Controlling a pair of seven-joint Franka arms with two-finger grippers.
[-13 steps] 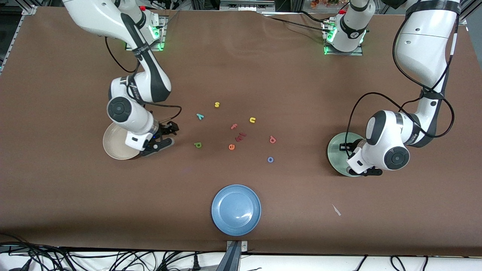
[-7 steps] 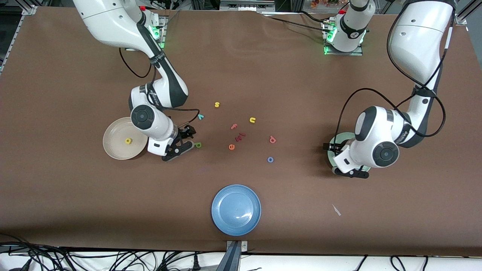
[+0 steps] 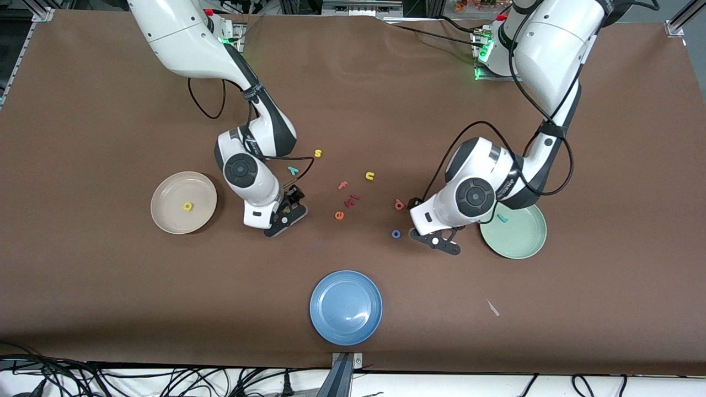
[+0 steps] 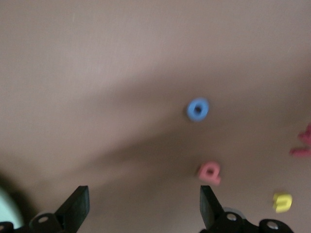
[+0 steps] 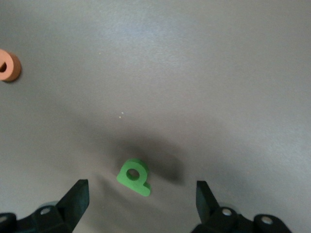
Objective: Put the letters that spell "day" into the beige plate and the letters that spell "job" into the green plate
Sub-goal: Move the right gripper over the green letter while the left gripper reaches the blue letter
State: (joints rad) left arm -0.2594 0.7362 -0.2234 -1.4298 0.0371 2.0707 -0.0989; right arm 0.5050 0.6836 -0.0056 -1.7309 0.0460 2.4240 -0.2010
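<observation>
Brown worktop carries everything, and I go across the front view from its left edge to its right; the beige plate lies toward the right arm's end with the yellow "a" already in it; just beside it the right gripper hangs low over the green "d", its jaws spread wide and holding nothing, the "d" lying flat between them in the right wrist view; the teal "y" lies on the worktop farther from the camera, near the right arm's wrist; the yellow "s", the orange "e" and the other stray letters sit around the middle; the blue plate is nearest the camera; the blue "o" and the red-pink "b" lie close together, and the left gripper hovers just beside the "o", jaws fully open and empty; the green plate lies toward the left arm's end with the teal "j" in it.

One letter of each word looks placed; both arms seem to be going for a second; next, I judge, the right must drop straight and pinch the "d", while the left must centre over "o" or "b" first.
</observation>
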